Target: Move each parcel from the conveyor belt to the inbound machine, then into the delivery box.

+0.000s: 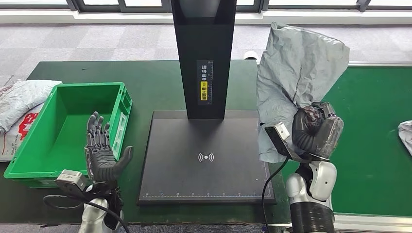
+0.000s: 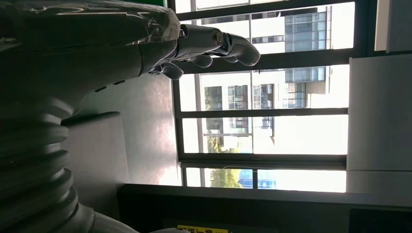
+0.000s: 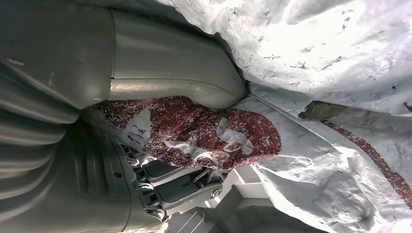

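My right hand [image 1: 315, 130] grips a crumpled grey plastic parcel [image 1: 297, 73] and holds it upright in the air over the right edge of the black inbound machine's plate [image 1: 206, 160]. Up close, the right wrist view has the parcel [image 3: 335, 73] with red print pressed between the thumb [image 3: 180, 85] and the fingers [image 3: 180, 187]. My left hand [image 1: 101, 151] is raised, open and empty, palm up, between the green delivery box [image 1: 68, 127] and the plate. The left wrist view has the left hand [image 2: 160, 43] with fingers loosely curved, holding nothing.
The machine's black post [image 1: 204, 58] rises behind the plate. The green conveyor belt [image 1: 379, 141] runs on the right, with another grey parcel [image 1: 406, 136] at its right edge. White bags [image 1: 19, 104] lie left of the box.
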Tool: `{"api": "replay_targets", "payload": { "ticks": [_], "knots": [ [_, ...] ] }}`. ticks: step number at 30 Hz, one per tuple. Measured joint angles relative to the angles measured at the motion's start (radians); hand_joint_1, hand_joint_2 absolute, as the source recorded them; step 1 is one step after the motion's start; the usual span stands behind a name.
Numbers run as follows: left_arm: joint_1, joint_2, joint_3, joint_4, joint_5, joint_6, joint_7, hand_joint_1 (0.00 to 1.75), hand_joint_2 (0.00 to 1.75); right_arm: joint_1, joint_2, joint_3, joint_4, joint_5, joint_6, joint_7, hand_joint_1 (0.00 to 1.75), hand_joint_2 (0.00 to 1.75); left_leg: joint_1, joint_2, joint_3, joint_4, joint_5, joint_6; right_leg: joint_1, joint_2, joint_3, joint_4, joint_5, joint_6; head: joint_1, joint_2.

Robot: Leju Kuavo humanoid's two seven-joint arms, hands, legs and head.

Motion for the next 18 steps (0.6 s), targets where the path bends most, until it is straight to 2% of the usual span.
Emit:
{"api": "replay_targets", "payload": {
  "ticks": [18],
  "knots": [
    [-0.024,0.001,0.000,0.029,0.006,0.001,0.000,0.00,1.75,0.028,0.003,-0.003,-0.012,0.019,-0.001,-0.030,1.75,1.75,0.000,0.000,0.000,0.000,0.000,0.000,0.000,0.000,0.000,0.000,0.000,0.000,0.000,0.000]
  ]
}}
